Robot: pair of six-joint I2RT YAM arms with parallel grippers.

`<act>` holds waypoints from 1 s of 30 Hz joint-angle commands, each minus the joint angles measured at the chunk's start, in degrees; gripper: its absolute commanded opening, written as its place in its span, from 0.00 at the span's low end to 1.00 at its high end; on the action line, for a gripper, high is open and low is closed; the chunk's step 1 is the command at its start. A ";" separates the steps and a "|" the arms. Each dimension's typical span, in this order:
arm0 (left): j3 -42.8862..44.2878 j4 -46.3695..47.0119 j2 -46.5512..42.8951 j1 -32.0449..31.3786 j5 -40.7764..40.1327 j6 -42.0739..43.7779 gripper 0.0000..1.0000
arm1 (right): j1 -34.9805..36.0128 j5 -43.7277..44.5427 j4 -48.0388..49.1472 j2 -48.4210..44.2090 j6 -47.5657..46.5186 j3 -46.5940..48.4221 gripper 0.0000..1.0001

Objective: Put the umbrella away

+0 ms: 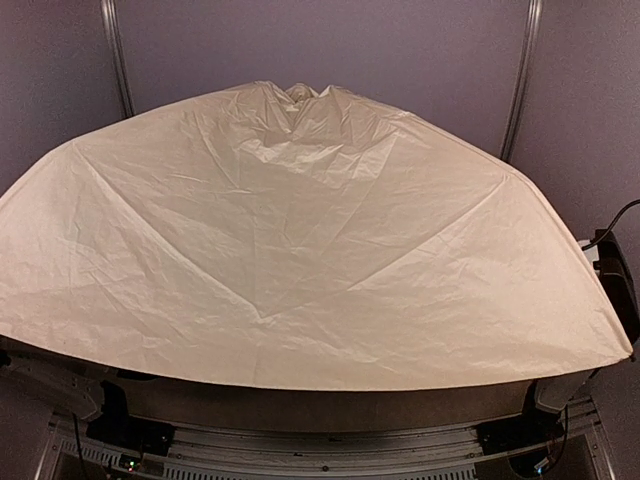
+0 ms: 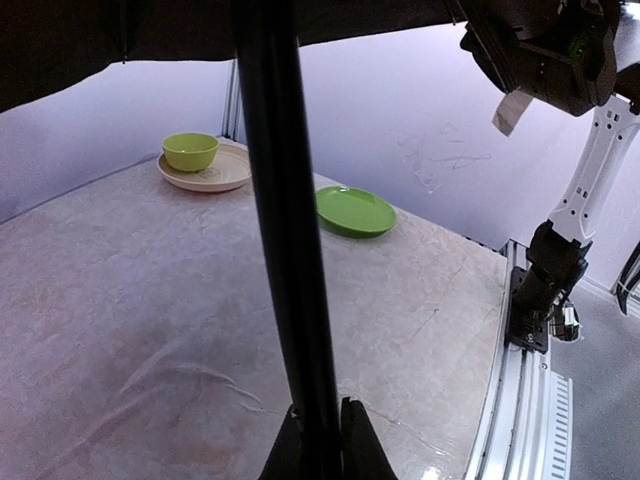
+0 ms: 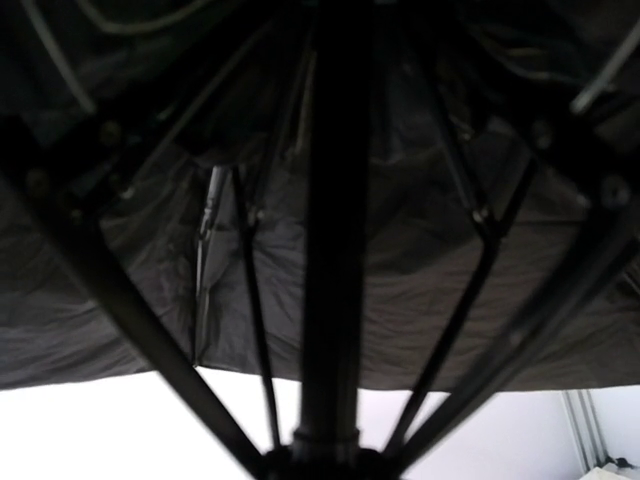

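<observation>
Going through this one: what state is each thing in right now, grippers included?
umbrella: fully open, spread wide over the table.
left gripper: shut on the umbrella's shaft.
right gripper: at the shaft beneath the ribs; grip too dark to tell.
green bowl: upright, sitting on the beige plate.
beige plate: flat on the table.
green plate: flat on the table, empty.

Plain purple-grey walls (image 1: 330, 40) close off the far side, matte and evenly lit, with faint scuffs in one patch. 2 slim metal posts stand against them: the left upright (image 1: 120, 55) and the right upright (image 1: 522, 80). The table (image 2: 120, 300) has a mottled beige-brown top with a soft sheen.
</observation>
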 commanded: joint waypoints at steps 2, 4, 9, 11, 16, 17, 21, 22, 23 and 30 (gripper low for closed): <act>6.88 26.36 -7.26 -1.41 0.62 13.75 0.00 | 1.84 -0.76 -25.19 7.01 -2.35 -4.39 0.00; 7.10 27.30 -6.17 -1.34 0.70 14.12 0.00 | 2.37 -0.86 -25.94 8.54 -2.40 -3.05 0.00; 6.66 29.75 -5.32 -1.40 1.37 14.35 0.00 | 2.72 -1.12 -24.42 10.03 -0.13 -5.03 0.00; 6.24 28.29 -5.90 -1.40 1.01 14.72 0.00 | 2.72 -0.97 -23.73 9.79 0.76 -5.97 0.00; 4.65 28.17 -7.25 -0.98 -1.82 15.00 0.00 | 2.73 -0.34 -23.94 10.08 0.69 -5.43 0.00; 5.08 27.44 -7.60 -0.70 -2.02 15.29 0.00 | 2.72 -0.35 -23.69 10.42 1.14 -5.67 0.00; 6.63 26.56 -7.99 0.57 -1.59 16.28 0.00 | 2.96 -1.06 -22.94 12.71 3.84 -6.47 0.00; 6.86 26.62 -7.66 0.68 -1.29 16.26 0.00 | 3.05 -1.29 -22.56 13.35 4.21 -6.49 0.00; 6.86 26.89 -7.09 0.75 -1.14 16.06 0.00 | 3.14 -1.33 -22.47 13.97 4.37 -6.28 0.00; 3.99 28.58 -5.41 0.78 -1.08 12.60 0.00 | 2.93 0.50 -23.64 12.70 2.78 -4.39 0.00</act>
